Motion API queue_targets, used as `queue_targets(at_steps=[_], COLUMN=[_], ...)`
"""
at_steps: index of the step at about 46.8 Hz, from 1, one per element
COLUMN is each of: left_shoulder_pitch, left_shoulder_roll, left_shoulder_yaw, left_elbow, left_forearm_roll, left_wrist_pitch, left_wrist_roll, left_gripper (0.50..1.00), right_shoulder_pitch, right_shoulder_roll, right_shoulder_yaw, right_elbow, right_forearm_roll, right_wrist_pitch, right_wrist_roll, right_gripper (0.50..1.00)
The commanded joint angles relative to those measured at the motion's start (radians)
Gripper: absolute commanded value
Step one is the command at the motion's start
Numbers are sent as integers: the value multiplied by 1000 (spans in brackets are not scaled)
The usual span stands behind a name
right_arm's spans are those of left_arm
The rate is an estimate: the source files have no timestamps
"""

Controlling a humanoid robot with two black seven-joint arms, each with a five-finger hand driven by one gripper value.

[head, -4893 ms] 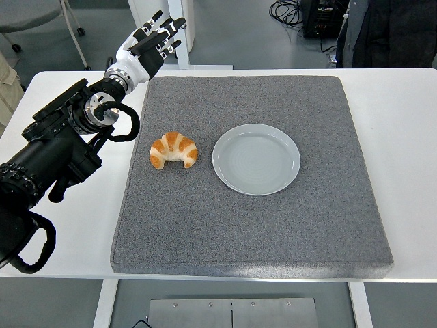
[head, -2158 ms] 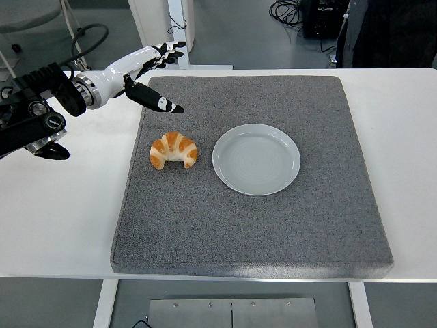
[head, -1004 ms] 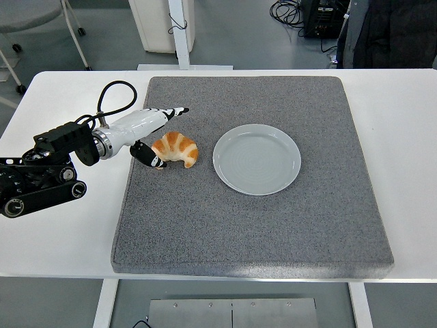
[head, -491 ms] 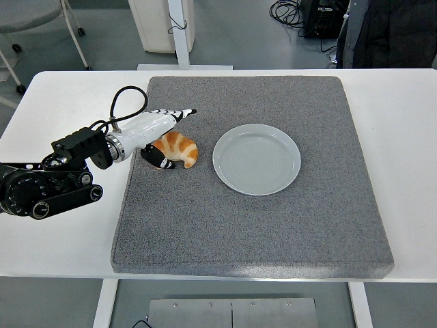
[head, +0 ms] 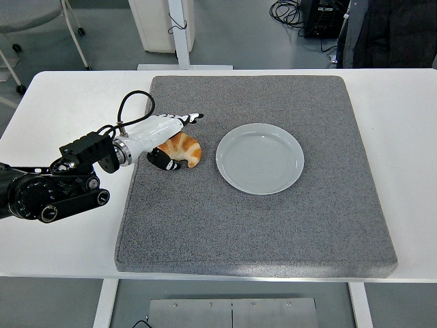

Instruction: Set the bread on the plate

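My left hand (head: pixel 162 137) is closing around the bread (head: pixel 181 149), which lies on the mat (head: pixel 259 219) just left of the plate (head: pixel 260 158). I judge the grip shallow; lifting now could let it slip or roll away.

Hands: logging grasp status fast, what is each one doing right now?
Left hand: fingers around the croissant on the grey mat; a firm grip cannot be told.
Right hand: not in view.
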Motion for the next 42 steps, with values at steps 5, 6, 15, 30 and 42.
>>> queue_targets(at_steps=[5, 6, 15, 30, 42], left_shoulder_pitch=[1, 1, -7, -80, -165], left_shoulder_roll=[1, 1, 27, 98, 103], left_shoulder_yaw=[-1, -1, -1, -9, -6], left_elbow=[-2, -2, -20, -57, -60], left_forearm_roll=[-8, -9, -15, -23, -32], left_wrist_pitch=[-3, -5, -11, -15, -15], left_wrist_roll=[0, 0, -91, -112, -112], left_gripper=[500, 500, 500, 500, 500], right_shoulder_pitch=[1, 1, -1, 1, -1], right_shoulder_roll=[0, 0, 0, 0, 0], right_shoulder_yaw=[0, 0, 0, 0, 0], right_elbow=[0, 0, 0, 0, 0], right_forearm_roll=[0, 0, 0, 0, 0], right_wrist_pitch=[0, 0, 0, 0, 0], right_wrist_roll=[0, 0, 0, 0, 0], right_gripper=[1000, 1000, 1000, 1000, 1000])
